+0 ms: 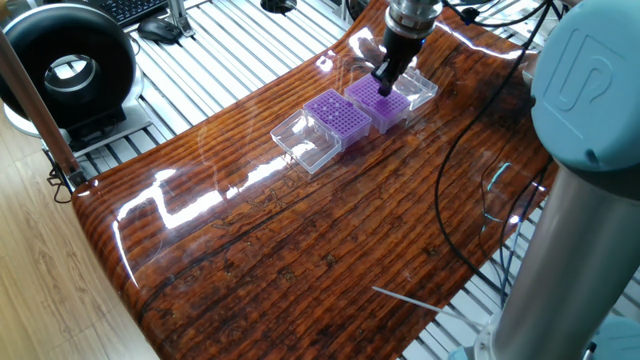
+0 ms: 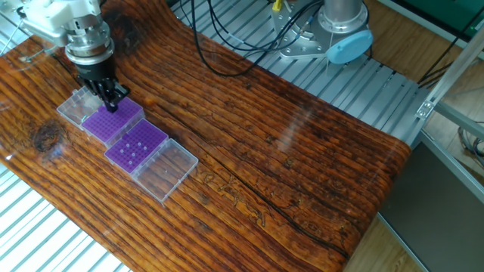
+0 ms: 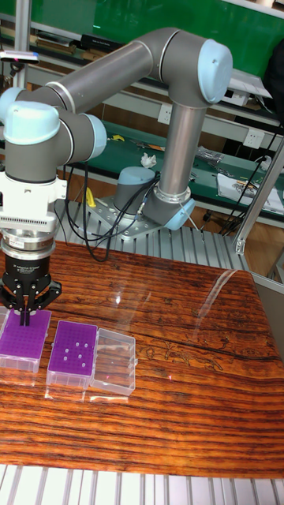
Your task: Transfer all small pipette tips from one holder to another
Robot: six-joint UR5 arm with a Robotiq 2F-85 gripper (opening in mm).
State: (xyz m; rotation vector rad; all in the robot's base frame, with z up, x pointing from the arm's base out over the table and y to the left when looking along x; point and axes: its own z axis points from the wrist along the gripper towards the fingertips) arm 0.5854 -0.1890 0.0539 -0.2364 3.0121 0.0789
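Note:
Two purple grid racks stand side by side in clear boxes. The rack nearer the table's middle point(image 2: 136, 146) point(image 3: 73, 354) point(image 1: 335, 112) holds several small pipette tips point(image 2: 131, 149) point(image 3: 76, 354), seen as pale dots. My gripper point(image 2: 113, 104) point(image 3: 26, 317) point(image 1: 384, 84) points straight down, with its tips just over or touching the top of the other rack point(image 2: 112, 121) point(image 3: 22, 341) point(image 1: 378, 100). Its dark fingers are drawn together. Any tip between them is too small to make out.
An open clear lid lies at the outer end of each rack point(image 2: 171, 170) point(image 2: 75, 107) point(image 1: 298, 140) point(image 1: 418, 86). A black cable point(image 1: 450, 150) trails over the wood near the arm's base. The table edge runs close behind the gripper's rack.

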